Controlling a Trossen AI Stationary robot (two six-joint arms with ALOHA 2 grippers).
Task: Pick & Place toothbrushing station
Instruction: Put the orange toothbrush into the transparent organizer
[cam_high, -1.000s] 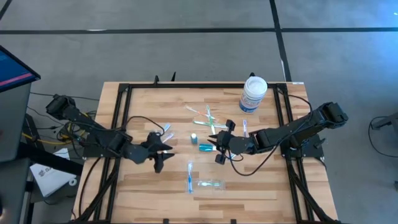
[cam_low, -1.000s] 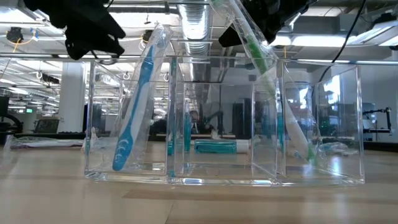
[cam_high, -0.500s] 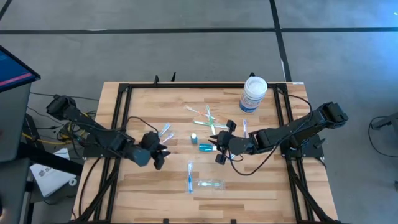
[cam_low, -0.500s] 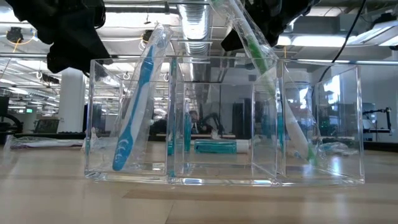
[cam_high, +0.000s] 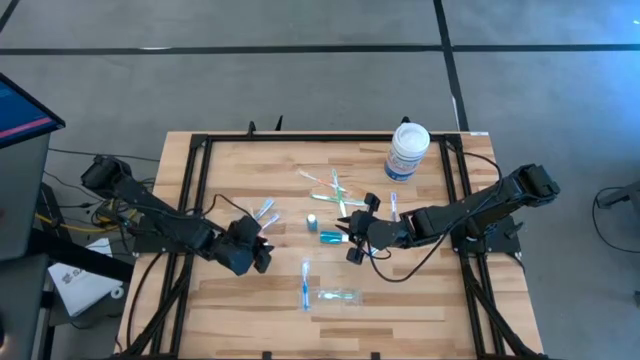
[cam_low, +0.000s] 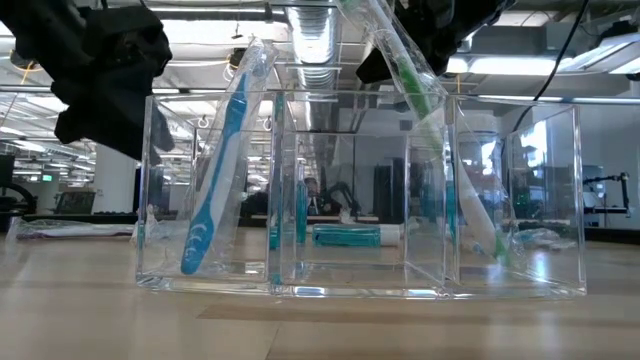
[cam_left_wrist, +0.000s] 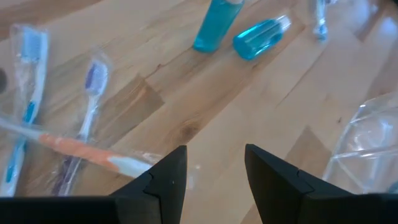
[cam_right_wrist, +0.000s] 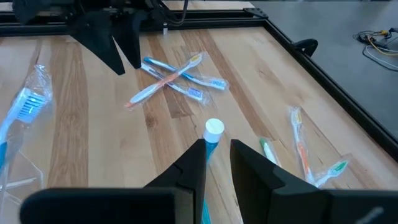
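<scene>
Clear plastic organiser in the low view's centre, our left gripper left of centre, open, empty, right gripper hovering above the teal tube mid-table.

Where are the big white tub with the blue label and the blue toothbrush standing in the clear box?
big white tub (cam_high: 408, 151), high view, on its label.
blue toothbrush (cam_low: 215, 185), low view, mid-handle.
</scene>
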